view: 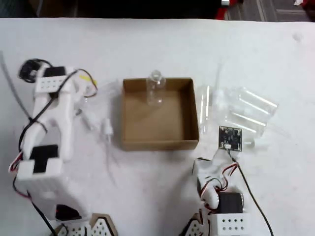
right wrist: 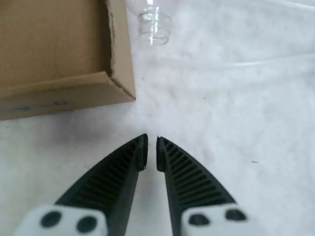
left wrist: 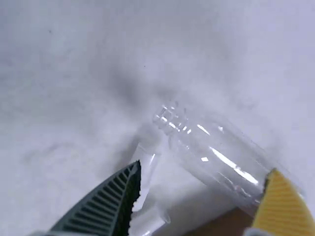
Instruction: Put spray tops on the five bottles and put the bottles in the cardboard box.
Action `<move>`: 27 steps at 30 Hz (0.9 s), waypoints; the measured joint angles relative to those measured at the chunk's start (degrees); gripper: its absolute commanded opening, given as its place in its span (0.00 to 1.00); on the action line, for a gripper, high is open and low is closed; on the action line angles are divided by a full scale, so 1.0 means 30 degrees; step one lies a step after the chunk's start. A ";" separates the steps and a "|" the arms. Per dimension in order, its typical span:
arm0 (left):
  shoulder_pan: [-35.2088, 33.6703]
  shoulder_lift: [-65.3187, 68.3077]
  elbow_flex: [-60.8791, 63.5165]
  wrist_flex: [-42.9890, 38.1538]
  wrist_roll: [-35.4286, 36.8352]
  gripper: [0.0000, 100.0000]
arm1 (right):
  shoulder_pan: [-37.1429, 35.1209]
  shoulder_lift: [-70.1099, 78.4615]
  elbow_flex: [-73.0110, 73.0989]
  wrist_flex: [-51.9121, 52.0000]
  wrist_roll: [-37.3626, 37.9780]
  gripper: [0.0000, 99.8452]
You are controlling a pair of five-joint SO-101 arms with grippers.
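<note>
The left tool [left wrist: 204, 169] is spread wide around an uncapped clear bottle [left wrist: 197, 137] lying on the table [left wrist: 74, 73] beside the cardboard box [view: 157, 144]. This looks like the capping step. Next, the left tool must close on the bottle so a spray top [view: 106, 127] can go on. The right tool [right wrist: 152, 147] is clenched and empty.

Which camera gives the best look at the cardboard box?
The high view: the whole cardboard box shows from above, open, one bottle inside. The right wrist view catches just one corner. The left wrist view has a brown sliver at its edge, possibly the box.
</note>
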 measured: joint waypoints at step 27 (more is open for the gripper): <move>-0.1055 0.5128 -0.2842 -0.2139 0.1758 0.31 | 0.0000 0.0000 0.0000 0.0000 0.0000 0.02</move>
